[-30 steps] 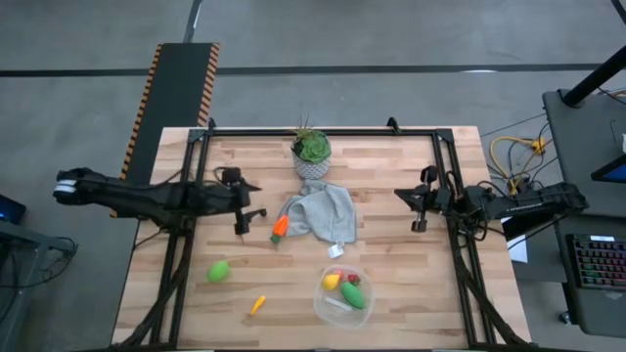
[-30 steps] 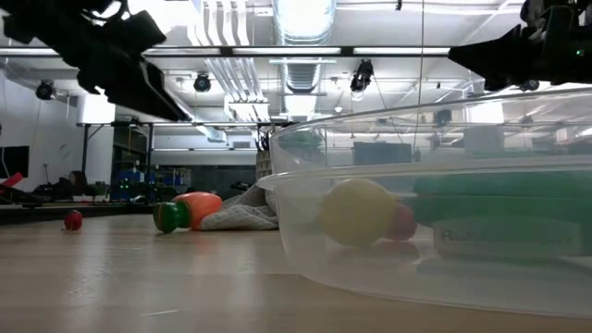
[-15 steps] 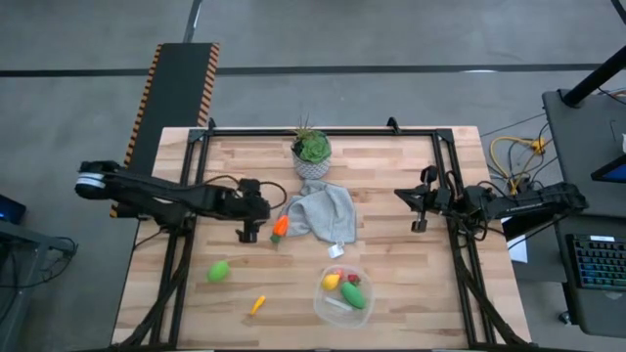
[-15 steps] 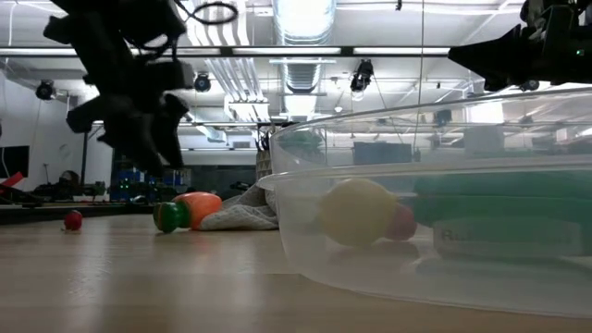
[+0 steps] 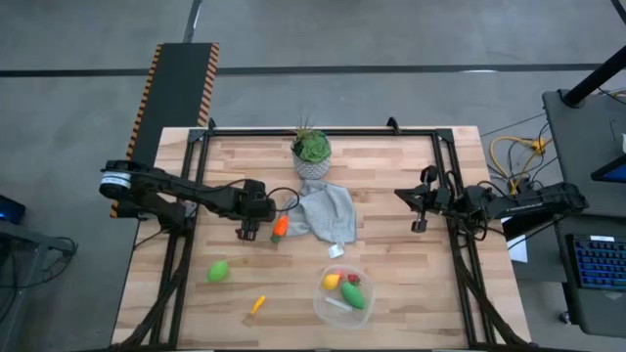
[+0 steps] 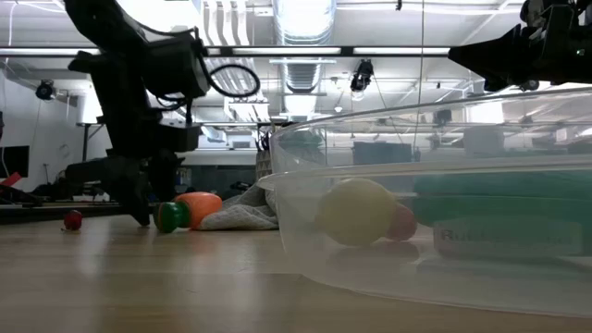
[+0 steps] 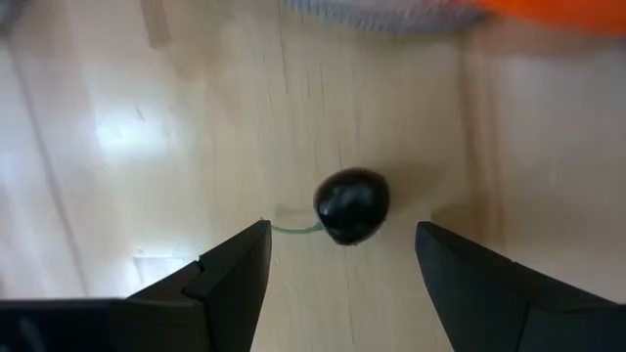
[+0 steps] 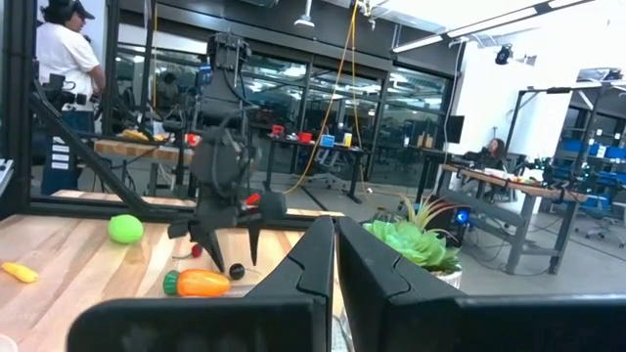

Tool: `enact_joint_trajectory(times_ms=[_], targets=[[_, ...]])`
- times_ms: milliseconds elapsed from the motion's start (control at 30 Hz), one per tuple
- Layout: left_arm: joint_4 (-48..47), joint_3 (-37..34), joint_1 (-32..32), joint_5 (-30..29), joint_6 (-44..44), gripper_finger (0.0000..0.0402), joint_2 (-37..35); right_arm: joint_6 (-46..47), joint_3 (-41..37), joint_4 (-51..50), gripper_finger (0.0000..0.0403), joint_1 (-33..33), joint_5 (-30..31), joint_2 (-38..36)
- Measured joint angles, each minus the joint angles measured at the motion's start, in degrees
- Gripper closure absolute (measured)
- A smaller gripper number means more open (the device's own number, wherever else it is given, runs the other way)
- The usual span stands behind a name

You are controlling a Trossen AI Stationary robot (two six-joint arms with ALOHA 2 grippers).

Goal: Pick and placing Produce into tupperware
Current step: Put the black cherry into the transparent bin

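My left gripper [image 5: 248,233] points down at the table, open, just left of the big orange carrot [image 5: 280,228]. In the left wrist view its fingers [image 7: 235,269] stand on either side of a small dark berry [image 7: 352,205] with a green stem, not touching it. The berry lies on the wood. A green oval [image 5: 218,271] and a small orange carrot [image 5: 257,305] lie nearer the front edge. The clear tupperware [image 5: 328,305] holds a lemon [image 5: 332,281], a green piece and something red. My right gripper [image 5: 419,225] waits, shut, at the table's right side.
A grey cloth [image 5: 321,213] lies crumpled at mid-table, touching the big carrot. A potted plant [image 5: 311,156] stands behind it near the far edge. A red berry [image 6: 72,220] rests on the wood left of my left gripper [image 6: 153,215]. A person stands beyond the table [image 8: 61,59].
My left gripper has tipped to point downward and come down close to the tabletop over the dark berry. The produce, cloth and tupperware have stayed where they were.
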Motion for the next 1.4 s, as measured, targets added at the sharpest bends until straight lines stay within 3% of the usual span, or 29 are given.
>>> enact_joint_trajectory(times_ms=[367,600,867,1400], targets=[[0.41,0.10,1.31,1.27,3.10,0.0162,0.57,0.11,0.00,-0.04,0.0394,0.00,0.00,0.02],[1.90,0.01,1.33,0.91,12.58,0.0162,0.22,0.11,0.00,-0.12,0.0394,0.01,0.00,0.00],[3.99,0.01,1.33,2.14,16.56,0.0162,2.21,0.11,0.00,-0.48,0.0394,0.00,0.00,0.01],[4.23,-0.01,1.33,2.72,19.04,0.0163,3.43,0.13,0.00,-0.48,0.0394,0.02,0.02,0.02]])
